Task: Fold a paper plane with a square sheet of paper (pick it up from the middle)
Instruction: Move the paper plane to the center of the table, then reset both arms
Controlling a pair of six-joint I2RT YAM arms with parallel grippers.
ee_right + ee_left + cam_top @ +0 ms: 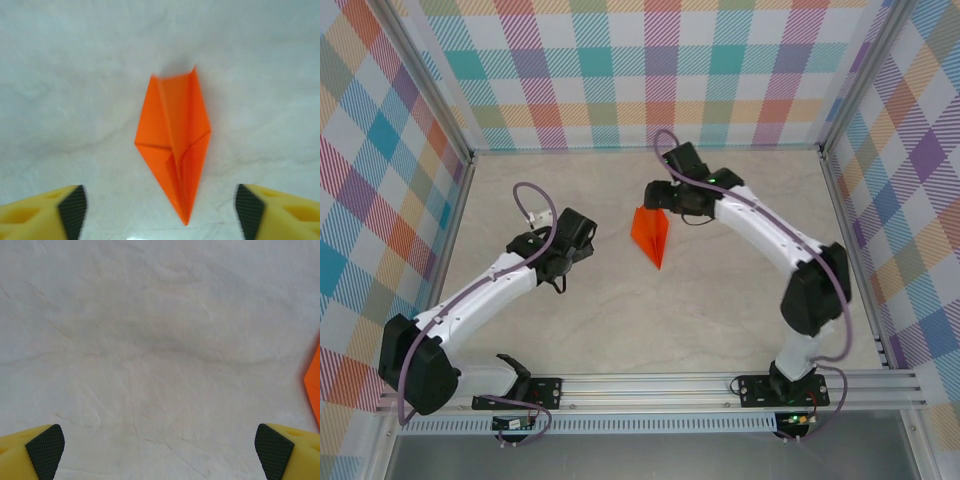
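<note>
Plaid walls (620,80) well apart from paper plane (652,235).

The folded orange paper plane (651,234) lies on the pale stone-patterned table (720,300), about mid-table. The right arm's yellow-fingered gripper (657,197) hangs just behind its far end (from the wrist, ahead of and between the fingers, seemingly untouched). The left arm's yellow-fingered gripper (582,236) stands to its left, apart.

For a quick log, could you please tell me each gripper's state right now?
Left gripper: open, holding nothing.
Right gripper: open above the paper plane, not holding it.
</note>
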